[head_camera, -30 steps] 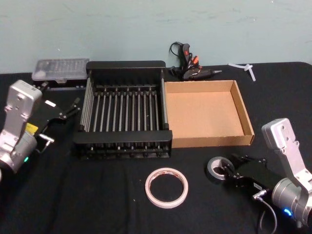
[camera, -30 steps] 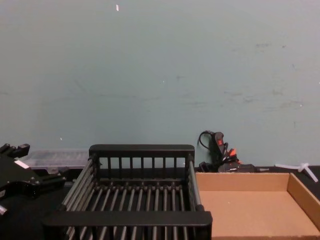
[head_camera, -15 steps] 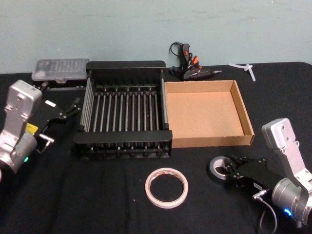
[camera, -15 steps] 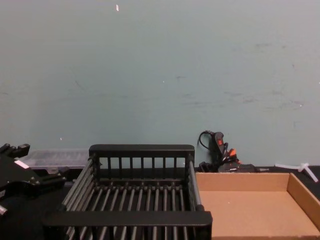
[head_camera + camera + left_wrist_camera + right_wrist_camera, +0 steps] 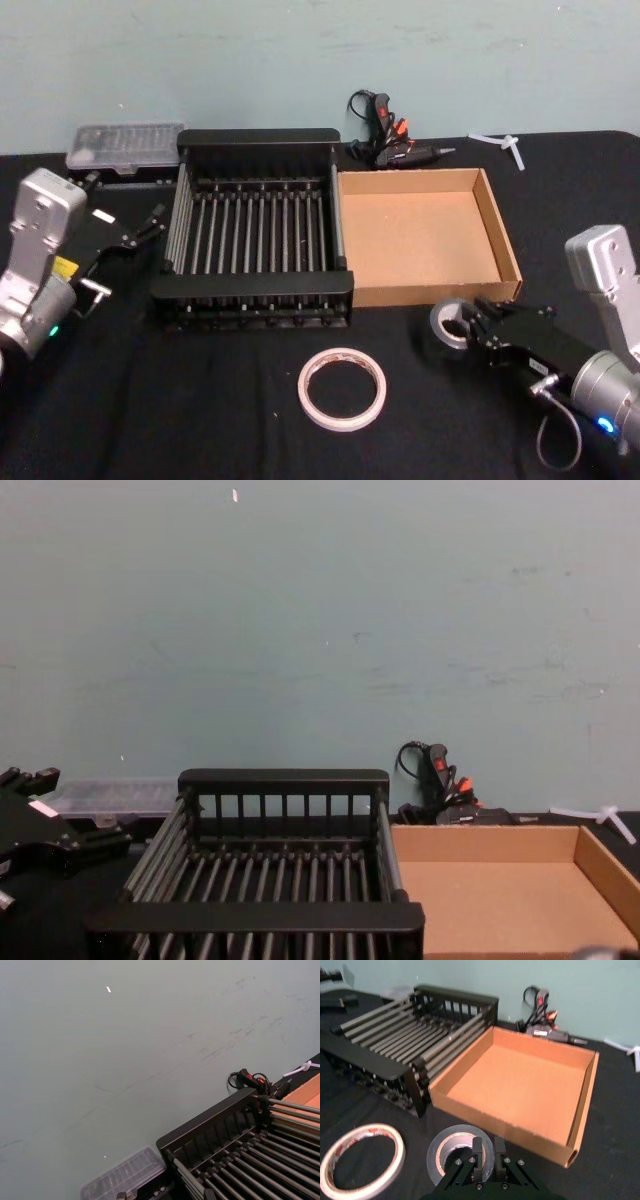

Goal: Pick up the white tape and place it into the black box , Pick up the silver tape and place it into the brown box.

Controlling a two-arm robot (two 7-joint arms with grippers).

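The silver tape (image 5: 447,322) is a dark grey roll held just in front of the brown box (image 5: 415,235), near its front wall. My right gripper (image 5: 472,325) is shut on the roll's wall. In the right wrist view, the fingers (image 5: 477,1152) pinch the right side of the silver tape (image 5: 451,1149), and the brown box (image 5: 520,1080) lies just beyond. The white tape (image 5: 378,388) lies flat on the black cloth in front of the black box (image 5: 258,135). My left gripper (image 5: 152,222) is parked left of the crate, open.
A glue gun (image 5: 385,135) lies behind the boxes by the wall. A clear plastic case (image 5: 125,143) sits at the back left and a white plastic piece (image 5: 505,143) at the back right. The black cloth around the white tape (image 5: 370,1131) is bare.
My right gripper has lifted the silver tape near the brown box's front wall. The white tape and left arm have not moved.
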